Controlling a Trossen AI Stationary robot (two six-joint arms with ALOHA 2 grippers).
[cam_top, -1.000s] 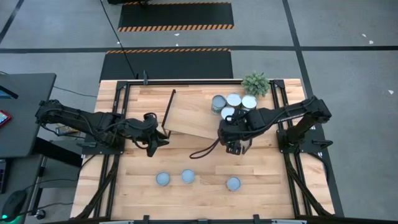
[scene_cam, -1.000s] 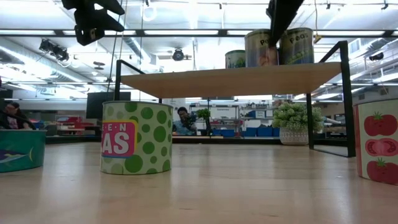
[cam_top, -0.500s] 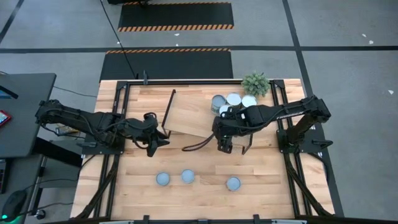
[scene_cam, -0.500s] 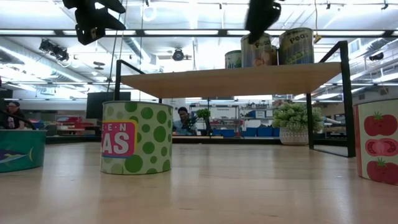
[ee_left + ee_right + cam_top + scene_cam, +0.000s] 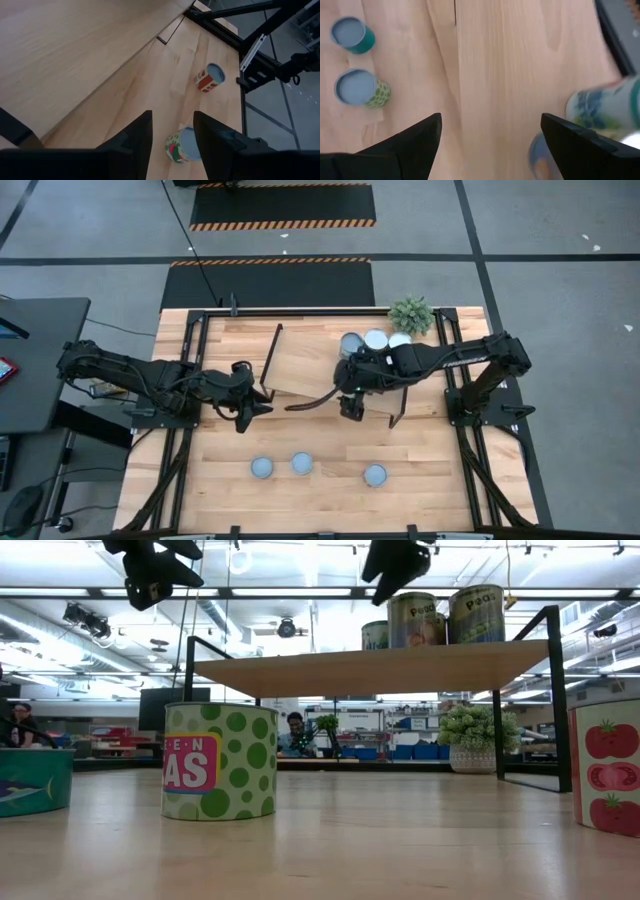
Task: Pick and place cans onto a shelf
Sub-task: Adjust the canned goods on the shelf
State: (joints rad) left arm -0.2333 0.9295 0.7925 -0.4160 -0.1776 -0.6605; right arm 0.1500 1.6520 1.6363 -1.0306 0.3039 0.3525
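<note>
"as" in white on pink — green-dotted can (image 5: 219, 761); "peas" on a shelf can (image 5: 477, 613).

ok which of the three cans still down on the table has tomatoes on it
The tomato can, rightmost of the three on the tabletop in the high view. The middle one is the green-dotted peas can, the left one the teal can.

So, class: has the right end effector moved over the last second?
Yes. In the high view the right end effector has moved left along the shelf front edge, away from the cans standing on it.
</note>
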